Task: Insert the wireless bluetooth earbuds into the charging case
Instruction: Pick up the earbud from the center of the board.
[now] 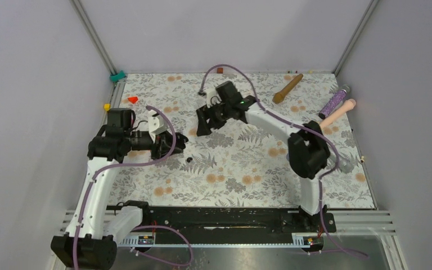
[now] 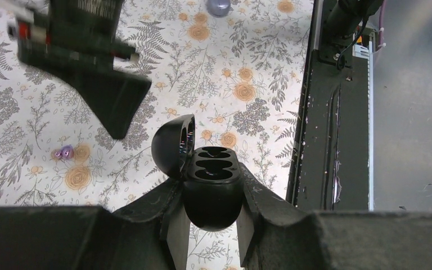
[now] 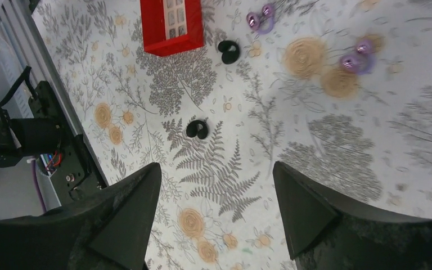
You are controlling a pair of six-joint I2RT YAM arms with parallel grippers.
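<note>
Right wrist: red tray point(image 3: 171, 44), earbuds point(image 3: 229, 50). Left wrist: gripped charging case point(image 2: 212, 191).

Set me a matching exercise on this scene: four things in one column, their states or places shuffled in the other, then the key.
Things:
1. case
2. tray
3. black buds
4. right gripper

States:
A. open, holding nothing, above the table
B. red, on the table
C. gripped by the left fingers, lid open
D. two, lying apart on the table

Pairs: 1-C, 2-B, 3-D, 4-A
</note>
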